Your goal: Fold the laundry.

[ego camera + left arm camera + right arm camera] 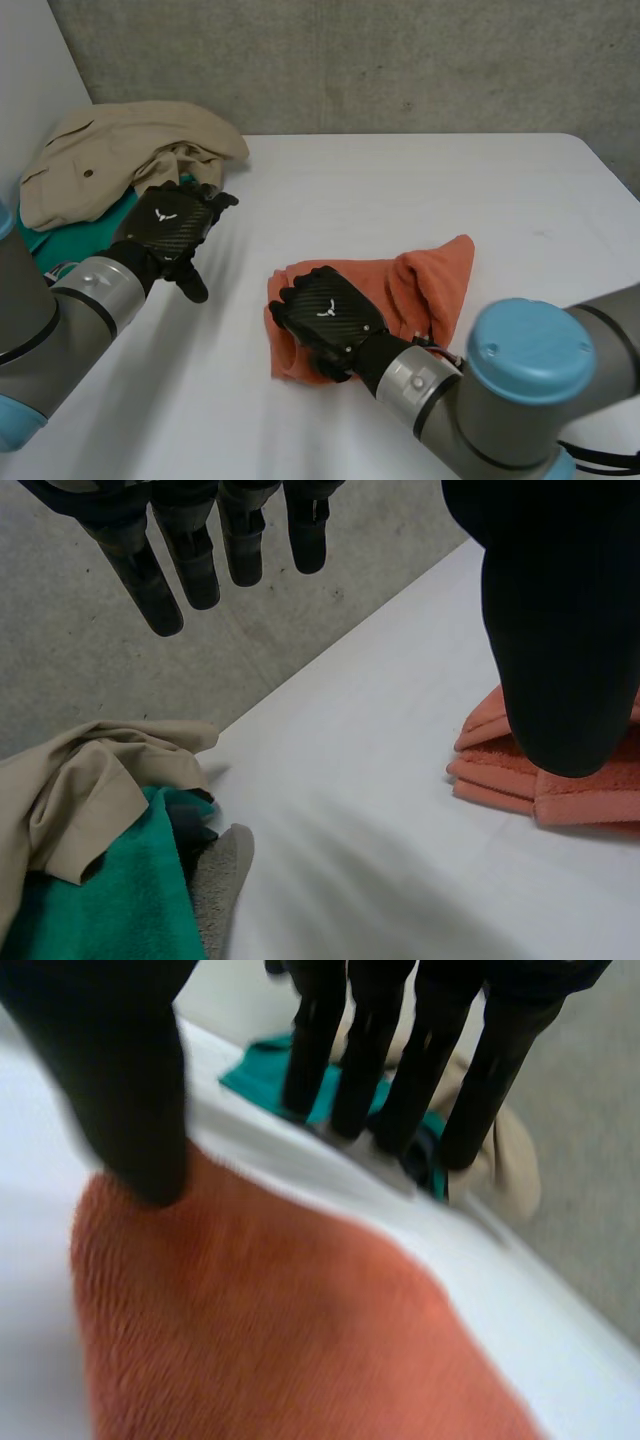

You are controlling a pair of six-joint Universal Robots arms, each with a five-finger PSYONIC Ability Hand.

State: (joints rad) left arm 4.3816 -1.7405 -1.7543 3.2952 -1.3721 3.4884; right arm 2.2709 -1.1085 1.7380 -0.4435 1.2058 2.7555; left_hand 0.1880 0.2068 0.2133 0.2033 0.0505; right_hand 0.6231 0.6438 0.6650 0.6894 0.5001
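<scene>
The smooth white table [400, 190] carries a folded orange terry towel [425, 280] near its front middle. Well apart, at the far left corner, a crumpled beige fabric garment [110, 150] lies heaped over a green terry towel [40, 245], with a grey cloth [222, 865] touching that towel's edge.

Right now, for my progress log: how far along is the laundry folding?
Done: the orange towel lies folded in layers, though bunched at one end. In hand: the right hand, fingers straight, is over it; the left hand hovers open. Left: beside it, the beige garment, green towel and grey cloth lie heaped, unfolded.
</scene>
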